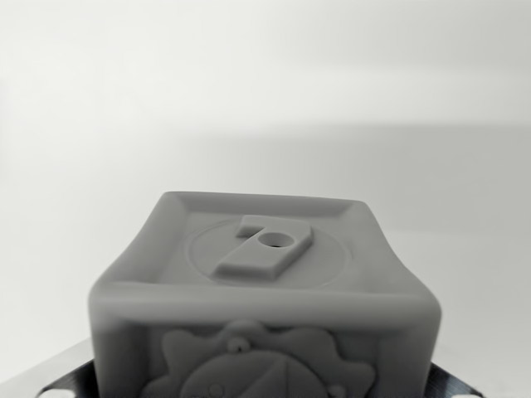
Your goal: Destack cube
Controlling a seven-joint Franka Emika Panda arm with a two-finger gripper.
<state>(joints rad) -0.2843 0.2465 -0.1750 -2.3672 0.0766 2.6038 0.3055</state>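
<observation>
Wrist view shows very little of my jaws: only dark metal corners at the bottom left and bottom right edges, flanking the cube (264,307). Their tips are out of sight, so I cannot tell whether they are parted or pressing on it. The cube fills the lower middle of the view, close to the camera, upright, with a raised shape and a small round hole on its recessed top face and a moulded relief on the face toward me. Whatever it sits on is hidden below the frame; I see no second cube. Beyond it lies a pale, featureless desk (465,274) fading into a light background.

I judge I am at the grasp or just-lifted stage of taking the top cube off. Next calls for confirming a firm hold, then a straight lift before moving sideways.
</observation>
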